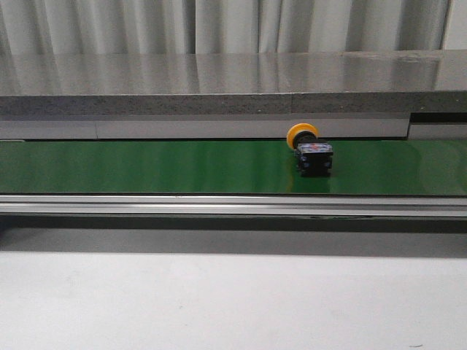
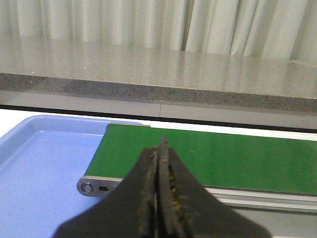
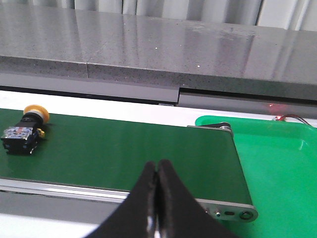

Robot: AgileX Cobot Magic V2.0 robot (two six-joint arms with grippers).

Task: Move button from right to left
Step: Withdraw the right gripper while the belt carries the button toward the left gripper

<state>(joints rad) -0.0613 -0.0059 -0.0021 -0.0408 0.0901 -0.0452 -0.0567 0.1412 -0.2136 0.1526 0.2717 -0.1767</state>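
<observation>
Yellow-capped button [image 1: 310, 152] on its side, cap rearward

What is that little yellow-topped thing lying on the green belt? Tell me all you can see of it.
It is the button, a small push button: a round yellow-orange cap, plastic by its look, on a black boxy body whose near end carries tiny red and blue marks. It lies on its side on the green belt, cap toward the grey counter, body toward the camera. Only the belt touches it. Neither gripper is near it; both are shut.
</observation>
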